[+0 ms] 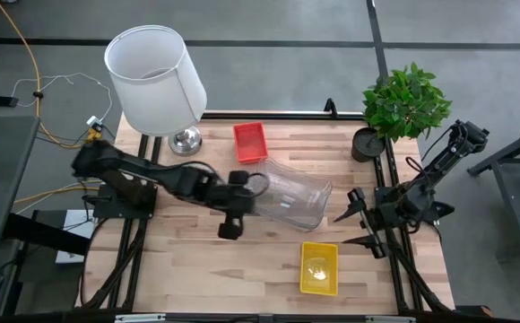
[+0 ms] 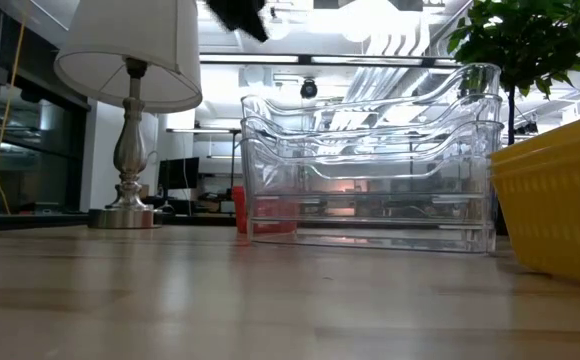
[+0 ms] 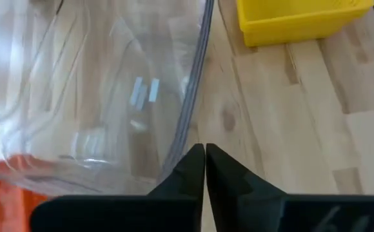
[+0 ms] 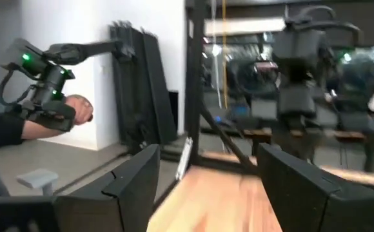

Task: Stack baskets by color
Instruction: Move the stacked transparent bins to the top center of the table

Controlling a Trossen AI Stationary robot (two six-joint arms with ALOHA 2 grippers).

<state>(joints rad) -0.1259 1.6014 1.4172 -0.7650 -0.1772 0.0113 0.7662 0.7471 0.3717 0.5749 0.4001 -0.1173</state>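
1. Stack of clear transparent rectangular plastic bins point(image 1: 294, 197) at table centre, just at 3 o'clock of the left gripper point(image 1: 242, 190).
2. Small red perforated plastic basket point(image 1: 249, 142) at 11 o'clock of the bins; yellow perforated plastic basket point(image 1: 319, 267) at 5 o'clock.
3. Light wooden plank table point(image 1: 188, 260); white-shaded lamp point(image 1: 156, 79) at 10 o'clock, potted green plant point(image 1: 403, 103) at 2 o'clock.
4. Left gripper fingers point(image 3: 193, 169) pressed together, tips at the bin rim; grasp impossible to confirm.
5. Right gripper point(image 1: 360, 222) at 3 o'clock, spread wide, empty.
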